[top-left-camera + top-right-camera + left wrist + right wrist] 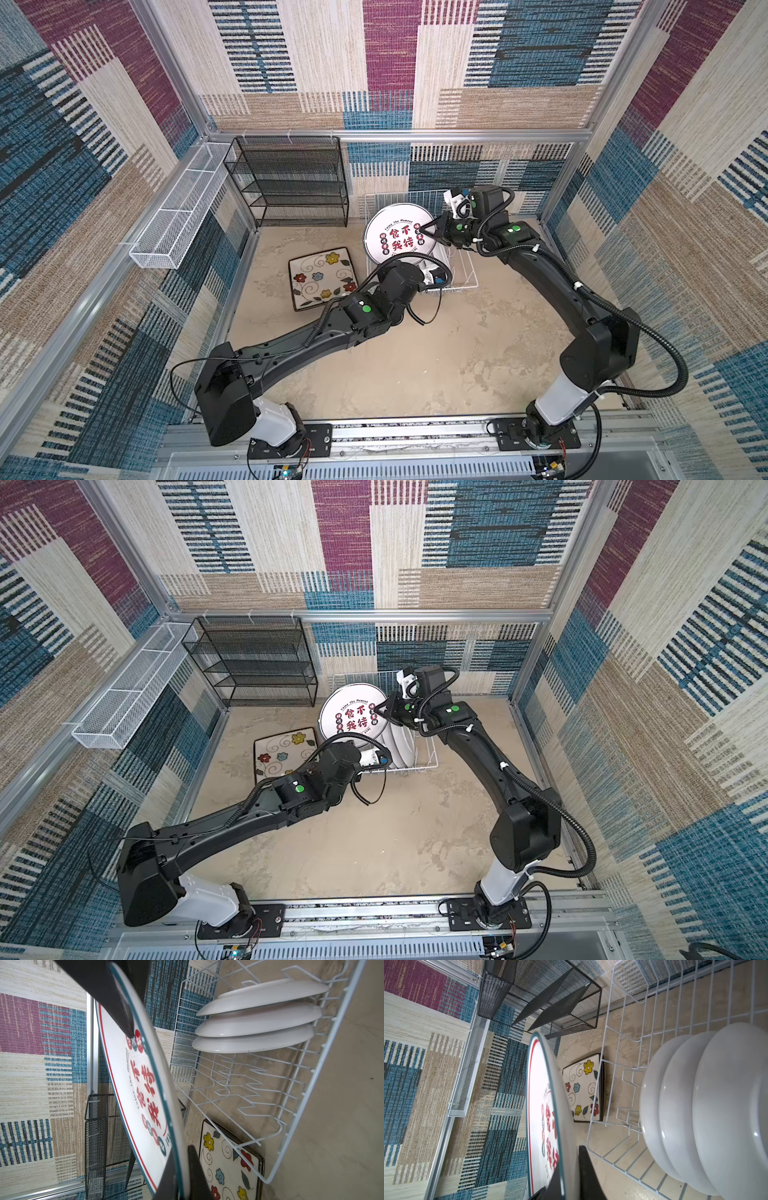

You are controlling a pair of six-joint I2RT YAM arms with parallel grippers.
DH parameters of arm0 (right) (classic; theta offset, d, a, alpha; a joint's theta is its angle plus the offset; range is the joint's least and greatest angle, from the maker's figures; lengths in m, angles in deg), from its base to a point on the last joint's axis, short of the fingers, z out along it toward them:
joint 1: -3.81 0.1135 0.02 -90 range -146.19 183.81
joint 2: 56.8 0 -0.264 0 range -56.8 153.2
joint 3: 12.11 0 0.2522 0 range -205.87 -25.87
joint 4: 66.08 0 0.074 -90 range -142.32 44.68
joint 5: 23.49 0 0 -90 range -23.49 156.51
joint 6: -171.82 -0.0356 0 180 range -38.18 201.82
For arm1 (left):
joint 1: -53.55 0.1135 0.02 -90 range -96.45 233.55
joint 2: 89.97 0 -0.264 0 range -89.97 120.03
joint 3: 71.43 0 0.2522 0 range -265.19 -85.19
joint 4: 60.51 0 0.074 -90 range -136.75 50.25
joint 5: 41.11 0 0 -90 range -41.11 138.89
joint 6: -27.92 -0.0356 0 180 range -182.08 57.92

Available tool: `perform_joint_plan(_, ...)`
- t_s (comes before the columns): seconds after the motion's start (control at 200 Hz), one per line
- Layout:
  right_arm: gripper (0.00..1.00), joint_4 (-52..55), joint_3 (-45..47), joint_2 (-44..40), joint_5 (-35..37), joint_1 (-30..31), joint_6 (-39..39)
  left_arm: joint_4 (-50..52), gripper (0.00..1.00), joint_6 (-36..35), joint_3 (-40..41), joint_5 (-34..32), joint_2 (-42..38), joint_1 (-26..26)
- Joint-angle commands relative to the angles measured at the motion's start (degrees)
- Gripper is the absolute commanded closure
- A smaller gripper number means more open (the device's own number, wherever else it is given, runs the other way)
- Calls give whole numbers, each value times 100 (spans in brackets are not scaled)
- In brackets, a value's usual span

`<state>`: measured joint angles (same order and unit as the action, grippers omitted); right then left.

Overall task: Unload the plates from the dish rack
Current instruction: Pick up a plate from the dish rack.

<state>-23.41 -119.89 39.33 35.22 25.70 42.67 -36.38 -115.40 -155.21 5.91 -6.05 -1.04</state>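
A round plate point(395, 237) with red characters and a teal rim stands on edge in the air over the left end of the white wire dish rack point(461, 278). My right gripper point(422, 229) point(569, 1157) is shut on its right rim. My left gripper point(182, 1152) is shut on its lower rim; in both top views the wrist hides those fingers. Three round white-backed plates point(259, 1022) point(695, 1109) stand upright in the rack's right end. Square flowered plates point(320, 278) point(226, 1163) lie stacked on the table left of the rack.
A black mesh shelf unit point(291, 183) stands against the back wall, left of the rack. A long white mesh basket point(178, 216) hangs on the left wall. Patterned walls close in three sides. Bare beige tabletop point(415, 365) lies in front of the rack.
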Motion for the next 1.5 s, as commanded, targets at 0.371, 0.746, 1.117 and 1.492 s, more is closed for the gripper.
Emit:
perform_joint_plan(0.371, 100, -888, 121, -233, 32, -199, -125, 778, 30, 1468, -352, 794, -447, 117)
perform_joint_plan(0.746, 100, -1455, 394, -495, 41, -378, -197, 1845, 17, 4004, -1252, 3338, -1269, 1356)
perform_joint_plan(1.117, 100, -1638, 648, -570, -100, -391, -215, 1748, 14, 7351, -1647, 6688, -703, 3303)
perform_joint_plan(1.492, 100, -1779, 840, -544, -460, -398, -246, 726, 18, 9014, -1211, 7758, -143, 3782)
